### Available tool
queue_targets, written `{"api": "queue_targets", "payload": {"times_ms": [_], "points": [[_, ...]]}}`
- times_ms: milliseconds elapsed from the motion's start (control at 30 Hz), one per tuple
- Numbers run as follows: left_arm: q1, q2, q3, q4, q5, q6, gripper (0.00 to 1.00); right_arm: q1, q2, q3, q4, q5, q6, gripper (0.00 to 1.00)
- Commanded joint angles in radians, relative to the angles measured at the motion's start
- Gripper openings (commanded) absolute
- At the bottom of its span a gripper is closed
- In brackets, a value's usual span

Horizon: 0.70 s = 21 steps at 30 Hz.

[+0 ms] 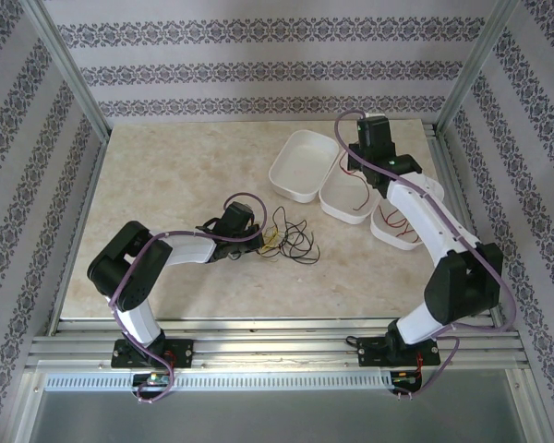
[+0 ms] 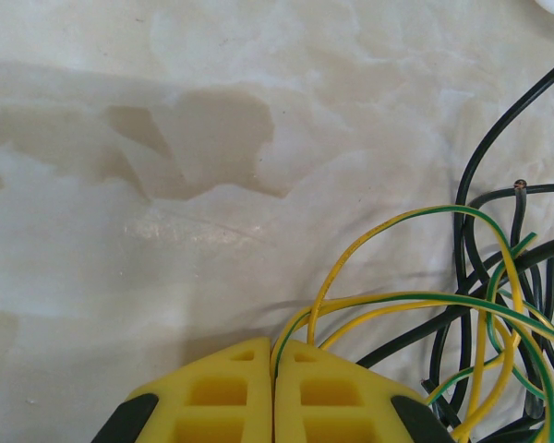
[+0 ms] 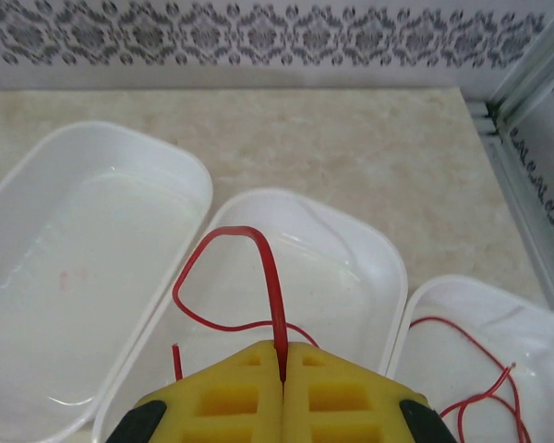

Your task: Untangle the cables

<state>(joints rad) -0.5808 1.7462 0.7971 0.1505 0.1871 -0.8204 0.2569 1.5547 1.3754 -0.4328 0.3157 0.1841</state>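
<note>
Top external view: three smooth white oval trays (image 1: pixel 300 166).
Left gripper (image 2: pixel 273 355) clamps one yellow-green cable (image 2: pixel 415 213); right gripper (image 3: pixel 283 355) clamps one red cable (image 3: pixel 273 286).

Tabletop (image 1: pixel 185 175): pale marbled beige, with a darker brownish patch in the left wrist view. Three white oblong trays sit toward the far right corner in a diagonal row, rim against rim. First tray (image 1: pixel 305 159) is nearest the far edge, second tray (image 1: pixel 340 199) is in the middle, third tray (image 1: pixel 393 239) is closest to the right edge. Walls (image 1: pixel 258 69) on three sides carry striped floral paper. Metal posts (image 1: pixel 69 69) stand at the far corners. A ribbed metal rail (image 1: pixel 277 355) runs along the near edge.
</note>
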Motion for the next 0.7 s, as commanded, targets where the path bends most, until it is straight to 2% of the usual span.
{"api": "queue_targets", "payload": {"times_ms": [0, 233, 433, 667], "points": [[0.006, 0.038, 0.001, -0.035, 0.002, -0.001, 0.0, -0.008, -0.012, -0.024, -0.004, -0.031, 0.036, 0.0], [0.009, 0.037, 0.0, -0.037, 0.002, 0.0, 0.0, 0.002, -0.079, 0.076, -0.061, -0.043, 0.016, 0.0], [0.008, 0.039, 0.0, -0.026, 0.006, -0.002, 0.0, 0.008, -0.182, 0.133, -0.091, 0.043, -0.028, 0.0], [0.008, 0.042, 0.0, -0.022, 0.008, -0.001, 0.0, -0.047, -0.28, 0.159, -0.117, 0.185, -0.111, 0.0]]}}
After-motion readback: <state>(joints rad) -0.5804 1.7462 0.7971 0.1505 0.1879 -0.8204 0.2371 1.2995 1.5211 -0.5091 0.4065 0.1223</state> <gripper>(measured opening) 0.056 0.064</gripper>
